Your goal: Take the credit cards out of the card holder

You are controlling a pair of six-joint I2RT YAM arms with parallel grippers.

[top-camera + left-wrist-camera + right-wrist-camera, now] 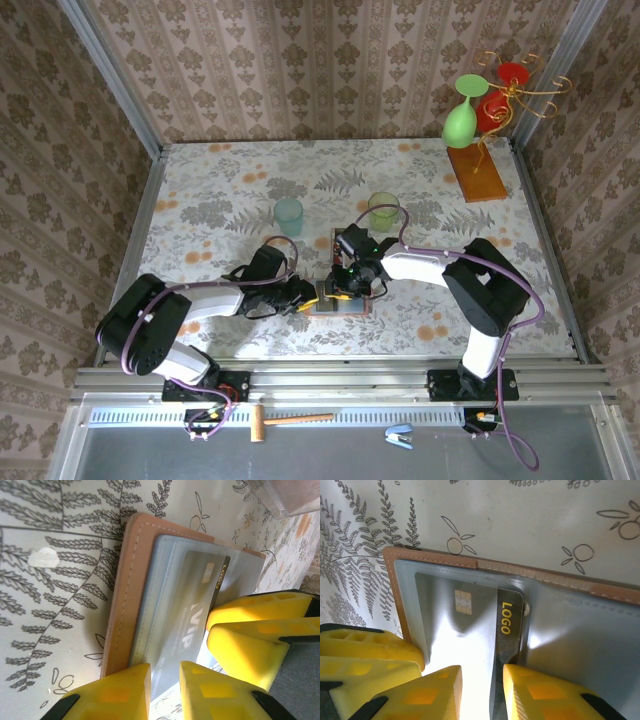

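The card holder (362, 301) lies open and flat on the table, tan leather (125, 595) (435, 560) around grey-blue pockets. A dark credit card (195, 605) (470, 610) with a chip and yellow LOGO print sits in one pocket, its LOGO end sticking out toward the fold. My left gripper (322, 292) (165, 690) comes in low from the left, its jaws slightly apart over the holder's end edge. My right gripper (345, 288) (482, 692) stands over the card, jaws apart, tips either side of the exposed dark strip. Neither clamps anything that I can see.
A teal cup (288, 214) and a green cup (383, 210) stand just behind the holder. A glass stand with a wooden base (476, 172) holds green and red glasses at the back right. Patterned walls close in three sides.
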